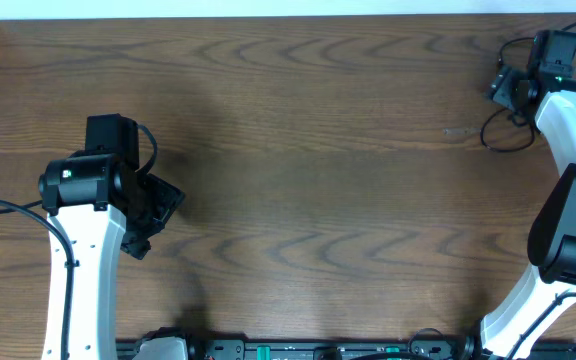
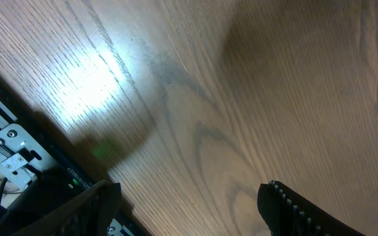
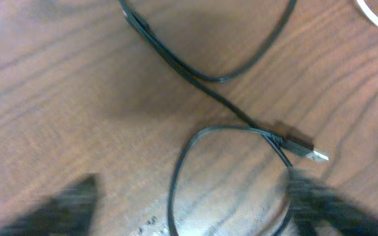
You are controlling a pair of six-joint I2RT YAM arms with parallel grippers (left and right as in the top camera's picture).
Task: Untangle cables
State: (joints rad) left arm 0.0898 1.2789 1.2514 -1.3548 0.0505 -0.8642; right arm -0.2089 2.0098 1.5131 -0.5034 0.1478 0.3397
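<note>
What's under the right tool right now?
The black cable lies looped on the table, its plug showing; a bit of white cable sits at the frame's edge. The loop's right side is hidden behind a blurred finger.

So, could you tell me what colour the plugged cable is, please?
The cable is black, seen best in the right wrist view.

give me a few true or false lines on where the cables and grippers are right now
1. The left gripper holds the black cable. False: it is open over bare table.
2. The black cable lies by the right gripper. True.
3. The black cable's plug shows in the right wrist view. True.
4. The white cable lies mid-table. False: it is at the far right of the overhead view.
</note>
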